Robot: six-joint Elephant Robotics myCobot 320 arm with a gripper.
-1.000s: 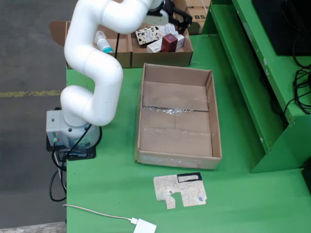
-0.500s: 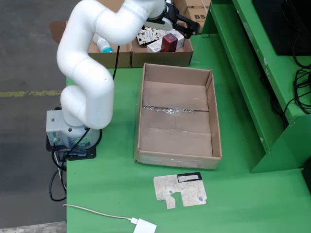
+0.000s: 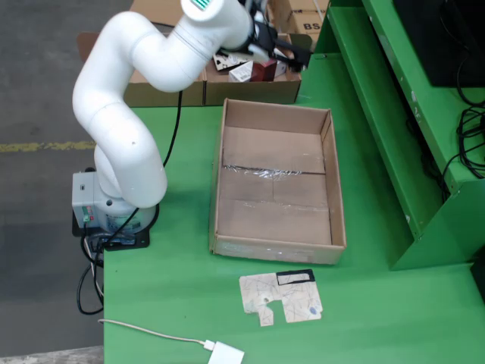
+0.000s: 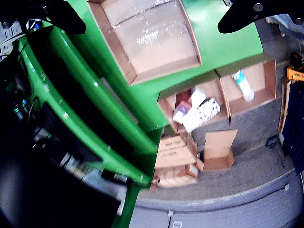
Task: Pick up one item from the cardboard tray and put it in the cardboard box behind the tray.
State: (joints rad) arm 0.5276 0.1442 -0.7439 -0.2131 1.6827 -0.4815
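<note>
Nothing lies in the cardboard tray (image 3: 276,186) (bare in both views), the items sitting in the cardboard box (image 3: 254,82) at twelve o'clock, so the gripper (image 3: 292,54), jaws apart and empty, should clear it.

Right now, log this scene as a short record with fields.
arm: white arm, reaching toward the far boxes
pincer: black pincer above the right far box; open in the wrist view, nothing between its fingers
tray: cardboard tray, no items seen inside
far right box: cardboard box holding several small cartons
far left box: holds a bottle
</note>
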